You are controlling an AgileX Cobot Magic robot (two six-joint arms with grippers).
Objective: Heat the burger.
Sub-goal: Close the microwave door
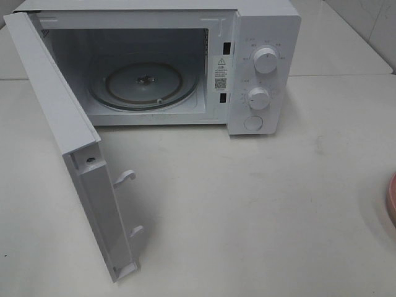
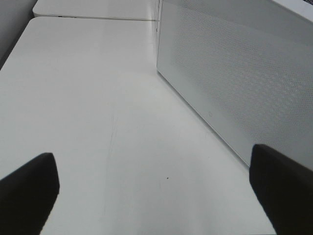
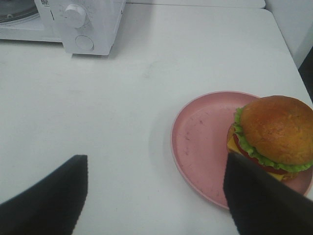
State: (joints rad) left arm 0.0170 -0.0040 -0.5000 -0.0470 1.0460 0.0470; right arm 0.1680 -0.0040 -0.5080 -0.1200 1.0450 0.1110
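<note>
In the right wrist view the right claw (image 3: pixel 154 196) hangs over the white desk (image 3: pixel 122 107) with its dark fingers (image 3: pixel 46 196) spread wide and nothing between them. One finger overlaps the near rim of a pink plate (image 3: pixel 198 142). The burger (image 3: pixel 274 134) sits on the far side of that plate, off its centre, with a glossy brown bun on top and lettuce, tomato and cheese showing at its edge. Beyond, well apart from the plate, stands the white microwave oven (image 3: pixel 93 24).

In the left wrist view the left claw (image 2: pixel 154 191) also stands wide open and empty above the bare desk, just beside the perforated outer face of the microwave door (image 2: pixel 239 83).

From the high camera the door (image 1: pixel 74 167) is swung fully open toward the viewer. The glass turntable (image 1: pixel 143 83) lies in the cavity. Two knobs (image 1: pixel 266 60) and a round button sit on the control panel. A sliver of the pink plate shows at the right edge.
</note>
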